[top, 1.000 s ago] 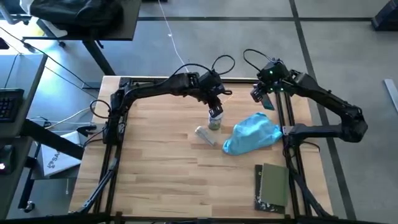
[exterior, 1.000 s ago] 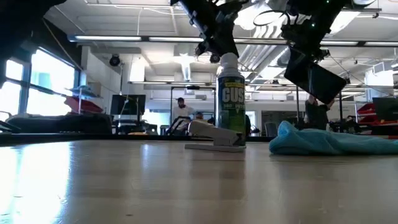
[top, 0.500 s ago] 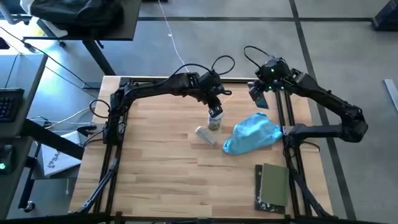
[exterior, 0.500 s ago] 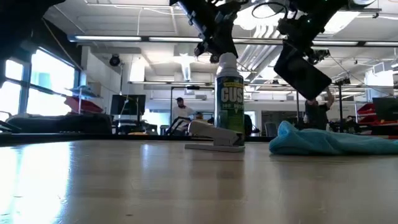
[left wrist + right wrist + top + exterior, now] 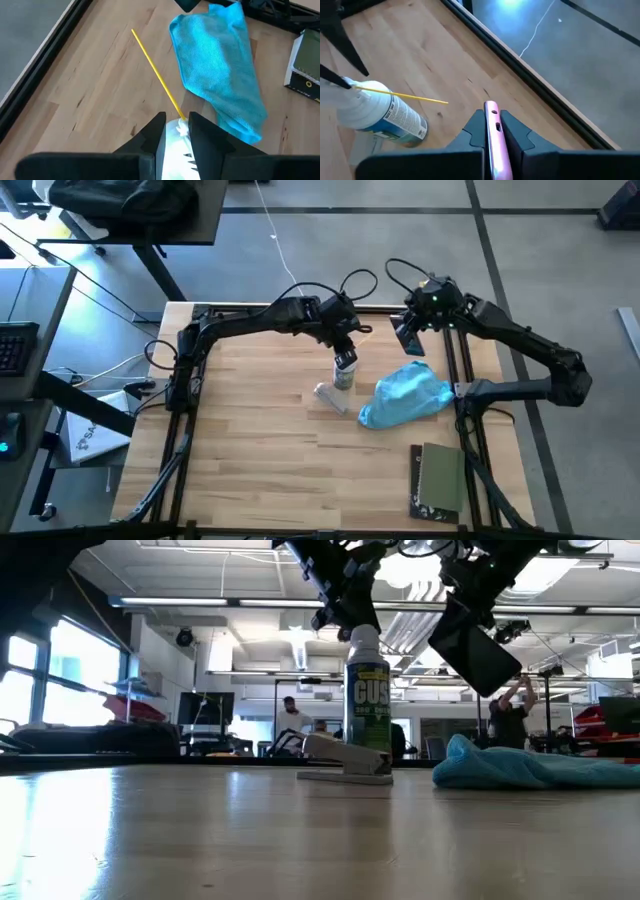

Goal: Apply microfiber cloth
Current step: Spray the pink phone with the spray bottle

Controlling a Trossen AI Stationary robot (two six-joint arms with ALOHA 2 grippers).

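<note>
One microfiber cloth (image 5: 404, 396): soft, light, floppy; pinch a raised fold, below your right gripper (image 5: 407, 338), clamping a phone. Left gripper (image 5: 345, 358) pinches the bottle (image 5: 344, 374) top.

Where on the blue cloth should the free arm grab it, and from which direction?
Probably from straight above, on the raised fold of the cloth at its far end. It lies crumpled and floppy on the table, so a bunched ridge gives something to pinch. The right gripper hangs just beyond that end.
</note>
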